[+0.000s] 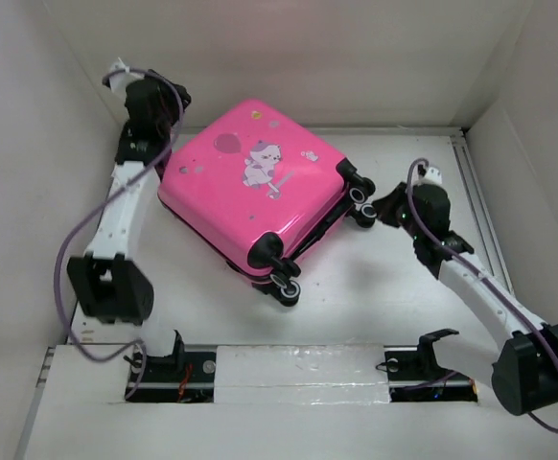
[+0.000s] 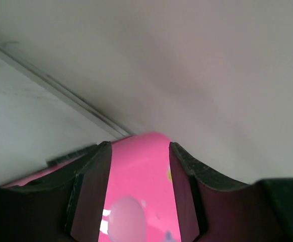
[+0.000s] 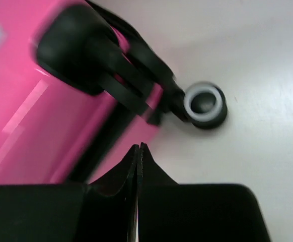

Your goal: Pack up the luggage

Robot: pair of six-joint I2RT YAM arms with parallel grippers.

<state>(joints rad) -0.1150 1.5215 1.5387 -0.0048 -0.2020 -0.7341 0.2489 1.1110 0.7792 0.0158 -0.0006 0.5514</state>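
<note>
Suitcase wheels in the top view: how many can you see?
4 wheels on the luggage: a right-corner pair and a near-corner pair. Others may be hidden underneath.

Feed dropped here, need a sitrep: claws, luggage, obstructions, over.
Left claw open, at luggage corner. Right claw shut, empty, beside a wheel. Luggage closed, lying on table. Nothing blocking.

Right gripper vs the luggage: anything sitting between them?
Nothing visible. The right gripper, jaws closed, points at the luggage close to its wheel end. Only the luggage and bare table show around the tips.
</note>
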